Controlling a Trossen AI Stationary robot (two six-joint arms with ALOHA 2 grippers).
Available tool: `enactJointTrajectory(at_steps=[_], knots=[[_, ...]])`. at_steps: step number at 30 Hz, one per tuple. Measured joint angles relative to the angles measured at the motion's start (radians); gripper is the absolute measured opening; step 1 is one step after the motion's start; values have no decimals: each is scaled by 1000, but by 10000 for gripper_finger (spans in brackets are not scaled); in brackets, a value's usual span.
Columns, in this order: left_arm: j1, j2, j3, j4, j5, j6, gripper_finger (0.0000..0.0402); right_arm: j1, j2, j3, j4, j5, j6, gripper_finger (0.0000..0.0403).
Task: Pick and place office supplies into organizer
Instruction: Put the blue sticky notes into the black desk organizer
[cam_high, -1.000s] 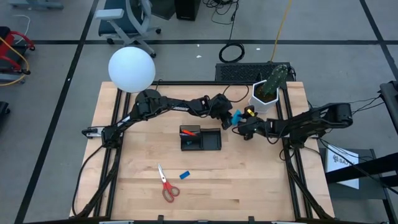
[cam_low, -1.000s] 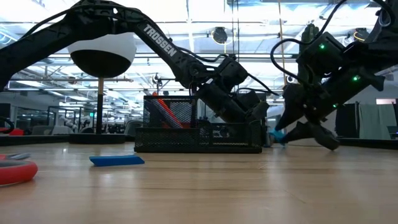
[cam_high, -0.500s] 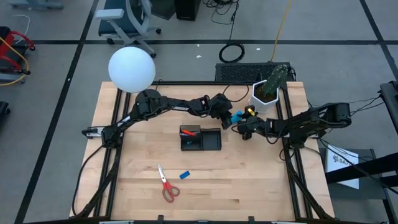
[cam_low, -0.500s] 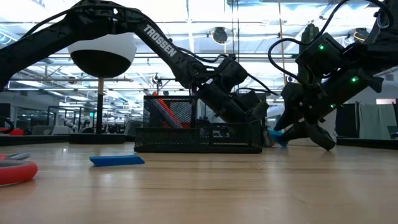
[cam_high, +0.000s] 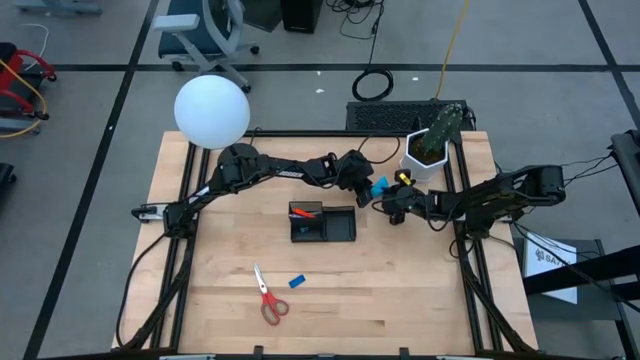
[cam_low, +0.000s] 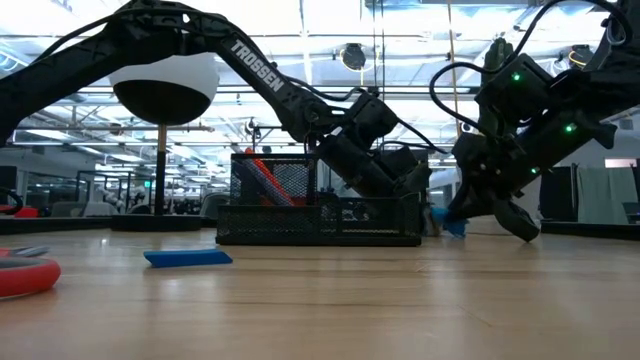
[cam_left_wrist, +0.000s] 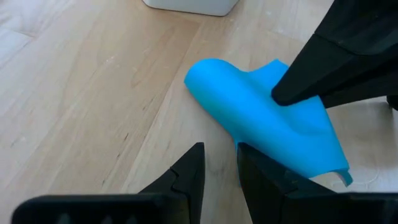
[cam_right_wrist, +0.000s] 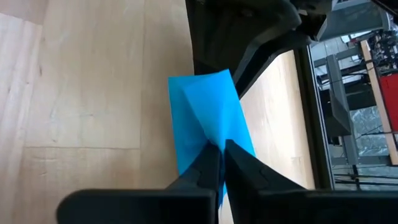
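The blue note pad (cam_left_wrist: 261, 118) shows as a thin bent blue sheet on the wood at the back right, between the organizer (cam_high: 322, 223) and the white cactus pot (cam_high: 428, 160). My right gripper (cam_right_wrist: 219, 152) is shut on it. My left gripper (cam_left_wrist: 221, 165) stands open right beside it, bare wood showing between its fingers. Red pens (cam_low: 265, 172) stand in the organizer's left compartment. The red-handled scissors (cam_high: 268, 297) and the blue eraser (cam_high: 296, 281) lie flat near the table's front. My right gripper pinches a raised fold (cam_right_wrist: 211, 134) of the note pad between its two fingers. It comes from the table's right, slanting down. The sheet arches up at the fingers, and its far part (cam_left_wrist: 205, 74) lies on the table. My left gripper has one finger (cam_left_wrist: 261, 177) at the sheet's near edge; I cannot tell whether it touches.
A white globe lamp (cam_high: 212, 110) stands at the back left, its black base (cam_low: 160, 222) left of the organizer in the low view. The potted cactus (cam_high: 440, 130) stands close behind both grippers. Open wood lies at the front right.
My right gripper has closed on the blue note pad; in the low view less of the pad shows now.
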Motion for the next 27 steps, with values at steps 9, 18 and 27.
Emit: enactJointTrajectory(at_steps=[9, 18, 27], knots=[[5, 0, 0, -12, 14, 39, 104, -10, 0, 0, -1, -41, 38, 1], [9, -18, -1, -42, -15, 58, 104, -8, 0, 0, -8, -26, 39, 1], [10, -115, -2, -197, -226, 149, 104, -8, -80, -3, -97, -25, 67, 0]])
